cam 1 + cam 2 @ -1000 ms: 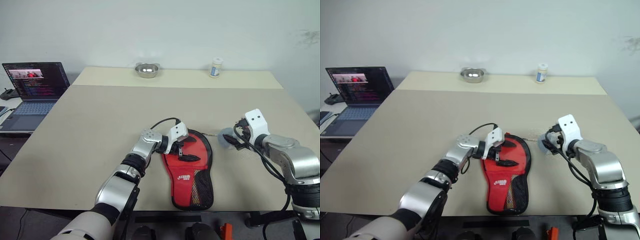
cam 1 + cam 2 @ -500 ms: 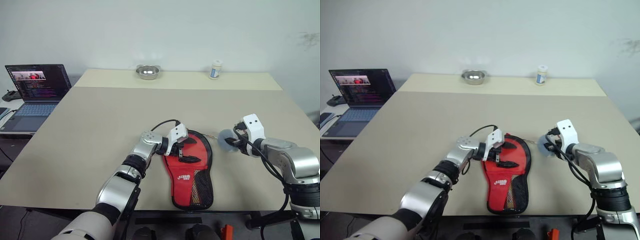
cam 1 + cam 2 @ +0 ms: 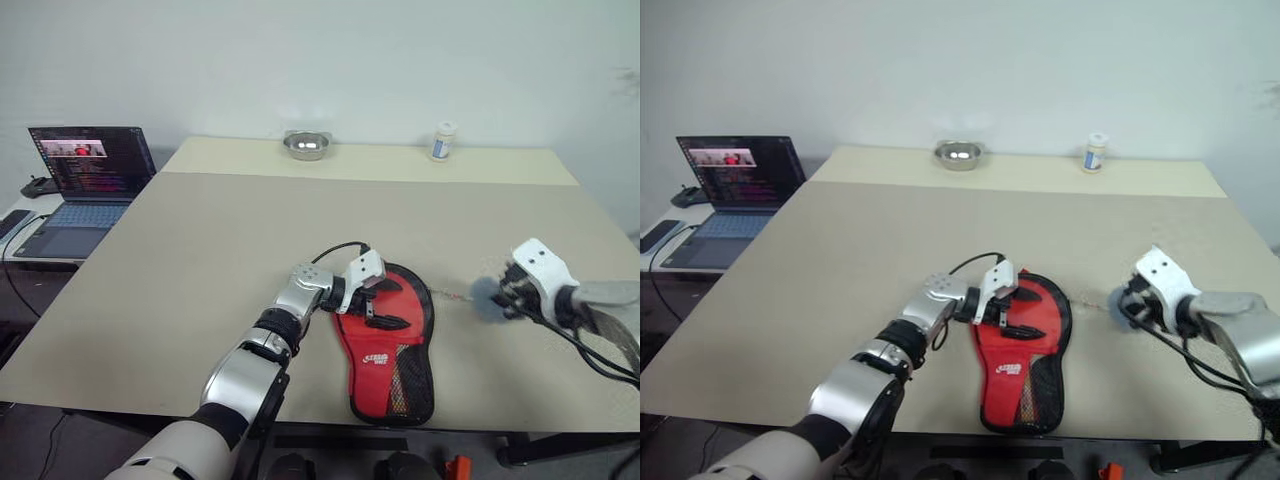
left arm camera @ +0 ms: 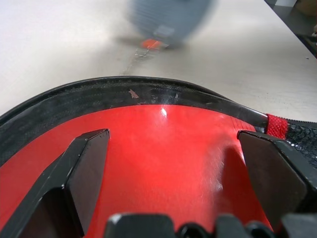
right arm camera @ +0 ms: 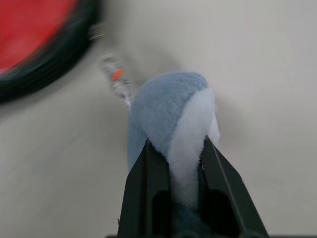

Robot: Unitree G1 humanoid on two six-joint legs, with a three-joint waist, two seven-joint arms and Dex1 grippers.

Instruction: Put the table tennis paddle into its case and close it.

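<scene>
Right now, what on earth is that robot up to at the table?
It is working on a red paddle-shaped case lying flat on the table. Its left pincer sits open over the round end of the case, as if to pin it down. Its right pincer is shut on a fluffy grey tag linked by a small chain to the case's edge, out to the right. No paddle is in sight; it may be inside.

Silver-grey arms are showing black joint rings, black cables are looping past white wrist housings, and black fingers (image 4: 84, 168) are tipping each.
</scene>
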